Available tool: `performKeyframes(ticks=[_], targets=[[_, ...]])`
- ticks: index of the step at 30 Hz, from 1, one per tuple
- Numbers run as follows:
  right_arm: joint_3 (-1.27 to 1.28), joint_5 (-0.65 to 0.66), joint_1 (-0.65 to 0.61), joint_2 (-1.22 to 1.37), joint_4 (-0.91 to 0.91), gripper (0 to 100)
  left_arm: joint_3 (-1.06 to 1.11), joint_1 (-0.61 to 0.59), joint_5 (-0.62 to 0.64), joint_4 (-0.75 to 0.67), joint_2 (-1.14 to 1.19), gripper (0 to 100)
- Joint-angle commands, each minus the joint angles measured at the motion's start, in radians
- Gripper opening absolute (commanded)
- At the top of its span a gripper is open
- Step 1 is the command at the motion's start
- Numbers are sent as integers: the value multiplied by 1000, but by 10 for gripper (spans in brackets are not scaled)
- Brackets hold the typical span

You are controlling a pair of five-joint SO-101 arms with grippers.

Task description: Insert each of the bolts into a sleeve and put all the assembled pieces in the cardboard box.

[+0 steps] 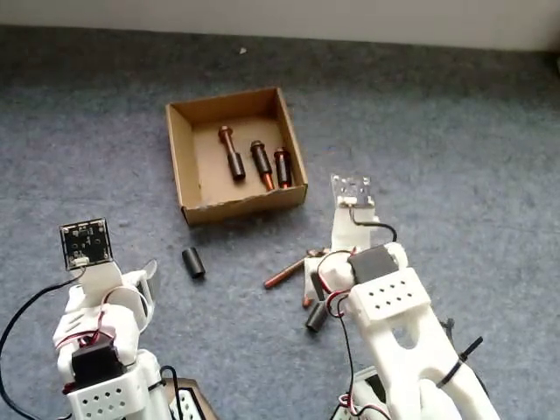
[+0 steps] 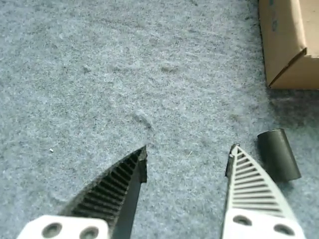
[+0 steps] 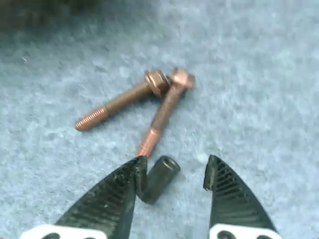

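- The left end effector (image 2: 189, 148) is released, fingers spread over the grey bench (image 2: 99, 74), with a loose black sleeve (image 2: 278, 154) just beside one fingertip.
- The right end effector (image 3: 175, 163) is released too, with a second sleeve (image 3: 158, 179) lying between its fingers.
- A copper bolt (image 3: 119, 102) and a second bolt (image 3: 163, 112) lie just beyond, heads touching.
- The cardboard box (image 1: 245, 208), far and left of centre, holds three assembled pieces (image 1: 262, 164).

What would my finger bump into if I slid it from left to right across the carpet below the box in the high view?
left arm → black sleeve → copper bolt → second black sleeve → right arm
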Motion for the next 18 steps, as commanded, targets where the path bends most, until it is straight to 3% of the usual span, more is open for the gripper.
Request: performKeyframes(ticks=[1, 9, 14, 18], targets=[[-31, -71, 5, 41, 58, 180, -4, -7, -8, -3, -7, 274], [-22, -195, -93, 120, 53, 180, -2, -7, -8, -3, -7, 274], [-31, -203, -97, 232, 51, 180, -2, -7, -8, -3, -7, 274], [-24, -249, -117, 328, -41, 180, -2, -7, -8, -3, -7, 274]])
